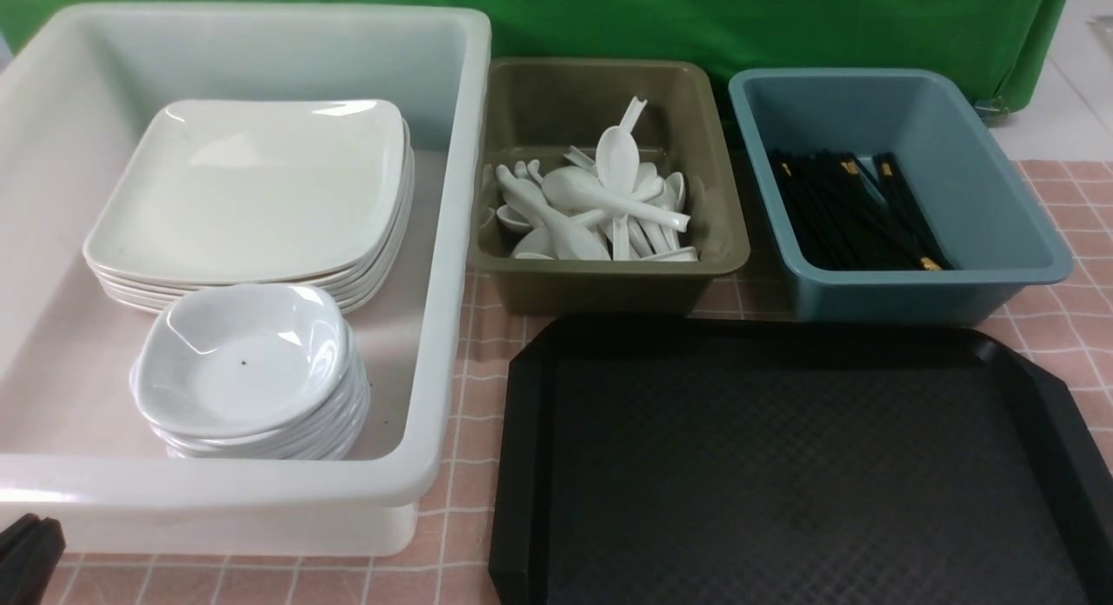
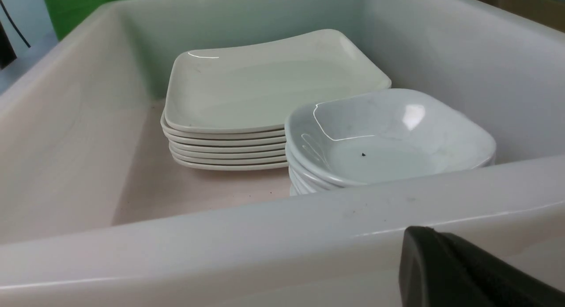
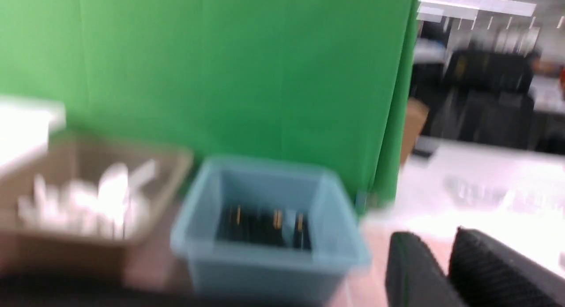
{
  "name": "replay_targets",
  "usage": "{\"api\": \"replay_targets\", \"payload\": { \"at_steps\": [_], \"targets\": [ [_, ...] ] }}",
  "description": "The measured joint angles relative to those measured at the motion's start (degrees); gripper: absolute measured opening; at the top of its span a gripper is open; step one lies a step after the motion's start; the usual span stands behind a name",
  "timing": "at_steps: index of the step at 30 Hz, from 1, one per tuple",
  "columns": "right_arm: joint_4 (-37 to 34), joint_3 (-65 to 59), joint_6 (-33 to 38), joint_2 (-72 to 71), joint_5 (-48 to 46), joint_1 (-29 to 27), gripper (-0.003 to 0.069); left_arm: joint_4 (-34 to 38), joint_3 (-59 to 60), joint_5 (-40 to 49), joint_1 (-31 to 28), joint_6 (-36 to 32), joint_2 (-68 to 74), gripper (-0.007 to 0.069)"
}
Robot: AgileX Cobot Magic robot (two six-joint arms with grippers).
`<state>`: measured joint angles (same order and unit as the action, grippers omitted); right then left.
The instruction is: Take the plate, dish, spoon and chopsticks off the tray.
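The black tray (image 1: 783, 466) lies at the front right with nothing on it. A stack of large white plates (image 1: 252, 183) and a stack of small white dishes (image 1: 243, 357) stand in the white bin (image 1: 452, 240); both stacks also show in the left wrist view, the plates (image 2: 265, 82) and the dishes (image 2: 388, 139). White spoons (image 1: 600, 201) lie in the olive bin. Black chopsticks (image 1: 856, 209) lie in the blue bin. My left gripper (image 1: 30, 535) is shut and empty, just outside the white bin's near wall (image 2: 423, 231). My right gripper (image 3: 435, 238) is part open and empty, and out of the front view.
The olive bin (image 1: 609, 279) and the blue bin (image 1: 1000, 205) stand side by side behind the tray on a pink checked cloth (image 1: 469, 501). A green curtain (image 1: 696, 23) closes the back. The right wrist view is blurred.
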<state>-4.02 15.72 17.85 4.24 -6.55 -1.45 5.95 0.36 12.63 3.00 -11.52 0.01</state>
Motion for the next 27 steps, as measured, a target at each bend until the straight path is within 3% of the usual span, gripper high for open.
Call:
{"api": "replay_targets", "payload": {
  "at_steps": [7,27],
  "targets": [
    [0.1,-15.0,0.8,-3.4,-2.6,2.8,0.02,0.0,0.0,0.0,0.0,0.0,0.0,0.0005],
    [0.4,-15.0,-6.9,-3.4,-4.4,3.4,0.0237,-1.6,0.0,-0.3,0.0,0.0,0.0,0.0005]
  ]
}}
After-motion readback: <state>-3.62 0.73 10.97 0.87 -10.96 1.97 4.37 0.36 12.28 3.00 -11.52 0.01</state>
